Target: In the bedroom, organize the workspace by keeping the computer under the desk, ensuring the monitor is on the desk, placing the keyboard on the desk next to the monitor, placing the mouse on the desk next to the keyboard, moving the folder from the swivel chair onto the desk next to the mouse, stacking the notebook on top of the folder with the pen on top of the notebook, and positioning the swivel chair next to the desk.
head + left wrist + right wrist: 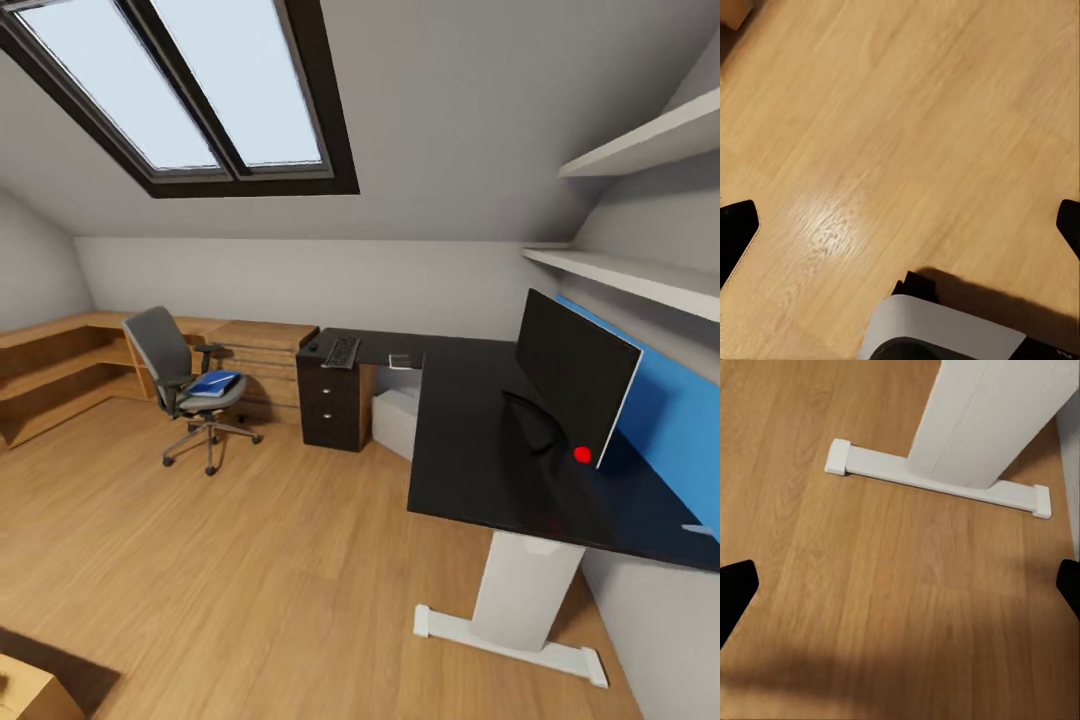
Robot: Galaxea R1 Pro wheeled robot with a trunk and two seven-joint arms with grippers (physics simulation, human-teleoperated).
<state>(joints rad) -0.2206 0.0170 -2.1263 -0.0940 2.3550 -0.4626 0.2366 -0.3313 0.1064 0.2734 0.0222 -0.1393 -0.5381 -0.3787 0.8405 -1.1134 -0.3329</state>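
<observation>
The black desk [470, 440] runs along the right wall and turns at the far corner. The monitor [570, 385] stands on its near wing. On the far wing lie the keyboard [341, 351], the mouse [313, 346] and a small flat dark item [400, 360], perhaps the notebook. The white computer [395, 420] sits under the desk. The swivel chair [170, 365] stands apart at the left with the blue folder [213, 383] on its seat. I cannot make out the pen. My left gripper [900, 225] and right gripper [900, 585] are open over the floor.
The desk's white leg [990, 420] and foot [937, 480] are close to my right gripper. A wooden drawer chest [262, 365] and low wooden shelving [50, 370] line the far wall. White wall shelves [640, 280] hang above the desk. A cardboard box [30, 690] sits near left.
</observation>
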